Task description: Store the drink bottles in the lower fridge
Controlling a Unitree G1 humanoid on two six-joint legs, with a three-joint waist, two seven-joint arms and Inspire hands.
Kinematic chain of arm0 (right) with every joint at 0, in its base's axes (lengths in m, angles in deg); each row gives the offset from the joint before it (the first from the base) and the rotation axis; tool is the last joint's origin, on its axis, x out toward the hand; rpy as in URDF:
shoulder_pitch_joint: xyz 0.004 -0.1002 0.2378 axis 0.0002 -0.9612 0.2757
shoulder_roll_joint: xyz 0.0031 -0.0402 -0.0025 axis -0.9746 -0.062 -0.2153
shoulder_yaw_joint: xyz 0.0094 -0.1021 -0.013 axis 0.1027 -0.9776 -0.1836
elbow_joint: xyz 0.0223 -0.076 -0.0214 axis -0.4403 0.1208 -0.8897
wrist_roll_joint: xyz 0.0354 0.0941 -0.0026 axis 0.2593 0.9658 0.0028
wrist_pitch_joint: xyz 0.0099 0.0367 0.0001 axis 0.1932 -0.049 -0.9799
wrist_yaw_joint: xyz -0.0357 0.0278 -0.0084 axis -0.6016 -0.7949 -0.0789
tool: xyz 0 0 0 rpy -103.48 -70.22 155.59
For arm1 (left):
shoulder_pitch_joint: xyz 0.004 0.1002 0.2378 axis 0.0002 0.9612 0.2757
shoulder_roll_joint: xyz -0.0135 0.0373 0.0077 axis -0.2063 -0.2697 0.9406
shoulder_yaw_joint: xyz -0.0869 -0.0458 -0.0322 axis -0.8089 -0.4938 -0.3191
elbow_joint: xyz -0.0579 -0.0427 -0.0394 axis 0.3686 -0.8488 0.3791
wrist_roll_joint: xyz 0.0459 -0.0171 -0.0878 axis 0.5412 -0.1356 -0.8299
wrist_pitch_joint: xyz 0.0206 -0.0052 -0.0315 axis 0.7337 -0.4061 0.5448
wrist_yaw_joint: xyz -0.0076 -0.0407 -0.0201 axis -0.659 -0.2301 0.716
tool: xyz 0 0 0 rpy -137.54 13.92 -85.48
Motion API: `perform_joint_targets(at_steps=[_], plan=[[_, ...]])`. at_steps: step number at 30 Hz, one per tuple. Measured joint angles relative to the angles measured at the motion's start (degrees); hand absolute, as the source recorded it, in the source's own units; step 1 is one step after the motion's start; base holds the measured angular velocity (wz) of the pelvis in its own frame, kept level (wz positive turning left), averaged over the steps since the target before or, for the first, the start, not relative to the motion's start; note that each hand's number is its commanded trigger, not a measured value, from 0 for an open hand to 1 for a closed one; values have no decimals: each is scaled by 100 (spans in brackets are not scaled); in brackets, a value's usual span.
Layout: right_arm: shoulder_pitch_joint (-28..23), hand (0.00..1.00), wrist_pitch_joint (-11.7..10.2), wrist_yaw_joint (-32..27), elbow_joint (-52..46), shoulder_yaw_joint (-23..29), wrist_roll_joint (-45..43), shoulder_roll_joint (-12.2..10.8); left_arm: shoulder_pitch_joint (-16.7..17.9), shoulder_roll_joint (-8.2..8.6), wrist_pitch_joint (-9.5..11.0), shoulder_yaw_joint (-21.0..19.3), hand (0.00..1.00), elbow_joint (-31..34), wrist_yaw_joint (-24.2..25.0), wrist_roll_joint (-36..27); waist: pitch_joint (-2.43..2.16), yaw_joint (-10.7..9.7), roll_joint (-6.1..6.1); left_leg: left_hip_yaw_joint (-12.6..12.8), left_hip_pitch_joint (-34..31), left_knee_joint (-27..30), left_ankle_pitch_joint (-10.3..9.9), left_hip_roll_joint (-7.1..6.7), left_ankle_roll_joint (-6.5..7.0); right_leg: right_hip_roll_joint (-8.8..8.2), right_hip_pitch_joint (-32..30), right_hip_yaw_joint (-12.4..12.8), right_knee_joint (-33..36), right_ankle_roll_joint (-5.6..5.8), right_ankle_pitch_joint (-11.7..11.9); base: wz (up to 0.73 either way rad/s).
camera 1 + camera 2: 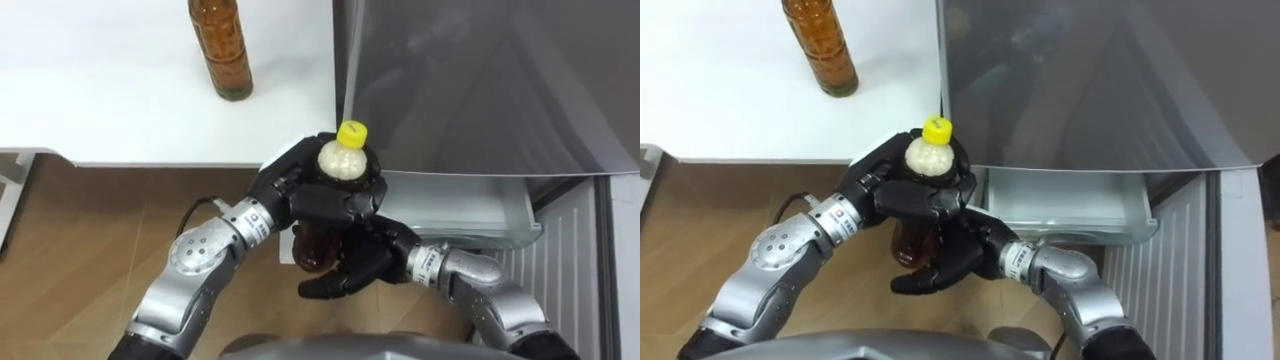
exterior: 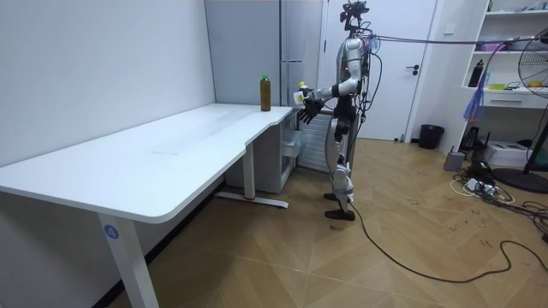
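A drink bottle (image 1: 342,160) with a yellow cap and brown liquid is held upright in front of me, just off the table's corner. My left hand (image 1: 318,198) is shut round its upper part, fingers curled over the shoulder. Beneath it my right hand (image 1: 362,265) stays open, its straight fingers reaching under the bottle's base. A second bottle (image 1: 222,50), amber and tall, stands on the white table (image 1: 120,100) near its far right corner. The grey fridge (image 1: 480,90) stands right of the table, with a pale lower compartment (image 1: 460,208) showing below its grey front. In the room view I stand at the table's far end beside the fridge (image 2: 300,51).
The table's edge (image 1: 200,160) runs just beyond my hands. A white ribbed panel (image 1: 560,260) lies at lower right beside the compartment. Wooden floor (image 1: 90,240) is below. In the room view a door, shelves and a fan (image 2: 535,103) are at the room view's right.
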Motion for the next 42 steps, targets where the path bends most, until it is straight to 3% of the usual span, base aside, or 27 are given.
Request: perform_joint_targets(at_steps=[6,7,8,9,17,22,29,30,31,32,42], plan=[[-15,1,0,-6,8,-34,74,16,-1,-1,-25,13,100,0,2,0,-1,0,-5,-9,-6,40,0,-3,-1,-1,-3,-6,-9,0,0,0],[-17,53,4,-6,8,-34,93,16,0,0,-25,12,100,0,2,-1,-1,0,-5,-9,-8,39,0,-4,-1,-3,-2,-7,-12,0,0,0],[-17,91,12,-6,8,-34,100,16,0,-1,-26,12,100,0,2,-1,-1,0,-5,-9,-9,38,0,-4,-1,-3,-3,-7,-13,0,0,0],[-17,100,50,-6,8,-34,143,16,-1,0,-26,15,100,0,2,0,-2,-1,-4,-7,-9,38,0,-5,-1,-3,-3,-5,-13,0,0,0],[-23,100,122,-43,9,5,224,15,0,3,-153,59,100,157,52,1,-16,-8,18,-11,-40,-23,0,-3,0,0,-83,-3,29,-1,1,0],[-37,100,143,-51,11,-2,223,18,-1,28,-180,118,100,188,52,-16,-52,-11,69,-11,-28,-23,0,2,0,3,-79,-1,34,-1,1,0],[-41,100,179,-52,12,-32,222,19,-1,43,-244,151,100,190,62,-35,-50,-11,66,-8,-25,-26,0,-1,0,1,-80,3,34,0,0,0],[-42,100,182,-52,12,-34,223,18,0,44,-254,150,81,190,60,-63,-48,-11,68,-8,-26,-28,0,0,0,2,-81,3,34,0,0,0],[-42,100,182,-52,12,-32,225,18,0,64,-254,150,52,190,60,-66,-47,-15,69,-9,-23,-31,0,0,0,2,-81,2,34,0,0,0],[-42,100,182,-52,12,-30,227,18,0,78,-256,149,1,190,52,-66,-47,-17,70,-9,-21,-34,0,0,0,3,-81,3,35,0,0,0],[-68,100,184,11,11,-178,402,-16,-3,143,-258,102,0,189,-188,-178,-27,-23,58,-7,-15,-75,-1,3,1,8,-90,6,26,0,0,0]])
